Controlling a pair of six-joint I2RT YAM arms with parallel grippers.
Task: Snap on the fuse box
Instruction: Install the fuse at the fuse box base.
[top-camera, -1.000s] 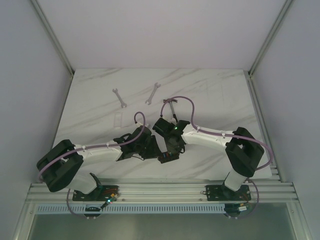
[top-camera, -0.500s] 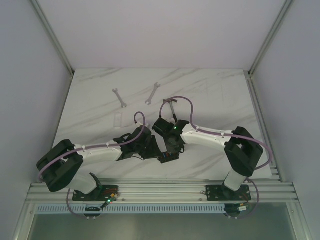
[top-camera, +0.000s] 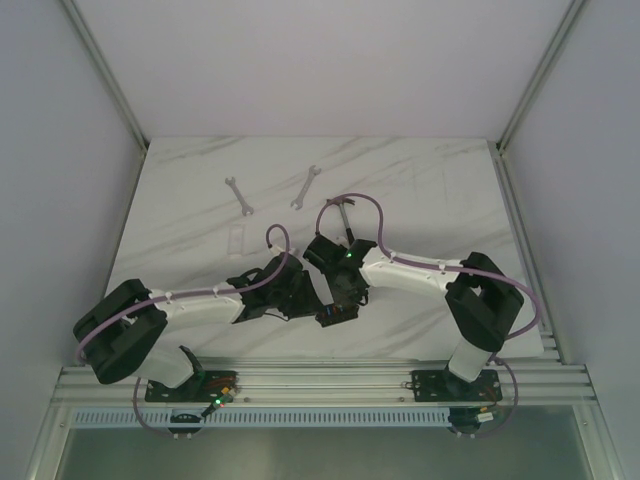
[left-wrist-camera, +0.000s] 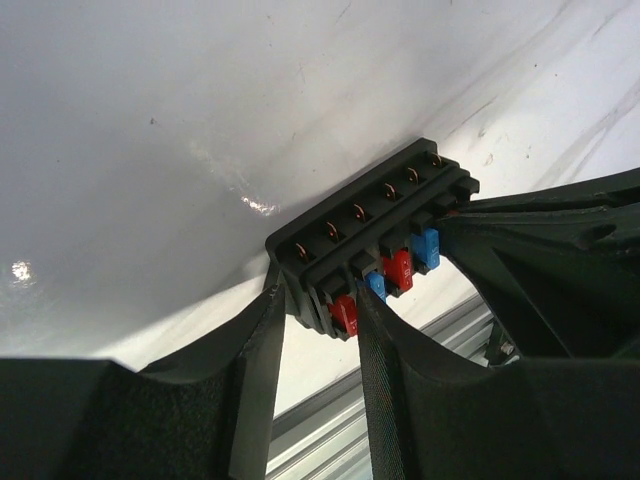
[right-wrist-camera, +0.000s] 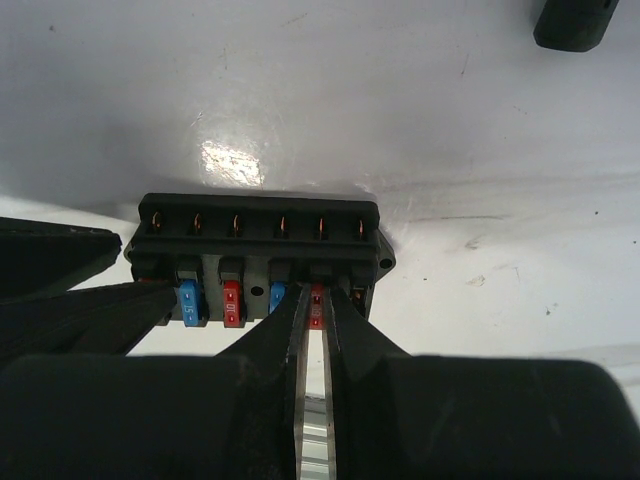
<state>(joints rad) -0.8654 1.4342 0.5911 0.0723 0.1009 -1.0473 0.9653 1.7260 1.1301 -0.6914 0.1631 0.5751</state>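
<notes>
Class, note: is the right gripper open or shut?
Shut: the right gripper pinches a red fuse in the fuse box.

Wrench (top-camera: 238, 195); second wrench (top-camera: 306, 186) near it; both on marble table (top-camera: 430, 190)

Surface: worktop (top-camera: 420, 190), white marble-look slab with faint grey veins running slantwise.
Far side: back wall (top-camera: 320, 60), plain pale grey-white, rising from the worktop's far edge.
Flanks: left wall (top-camera: 50, 200) and right wall (top-camera: 600, 220), same pale panelling, closing in the worktop on both sides.
Corners: left post (top-camera: 105, 72) and right post (top-camera: 540, 72), aluminium, standing at the worktop's far corners.
Near side: rail (top-camera: 320, 378), ribbed aluminium, along the worktop's near edge; perforated strip (top-camera: 330, 415), white, just beyond the rail.
Below the strip: grey-green panel (top-camera: 320, 455), material unclear.
Light: even and diffuse; glare patch (right-wrist-camera: 228, 162) on the glossy worktop in the right wrist view.
</notes>
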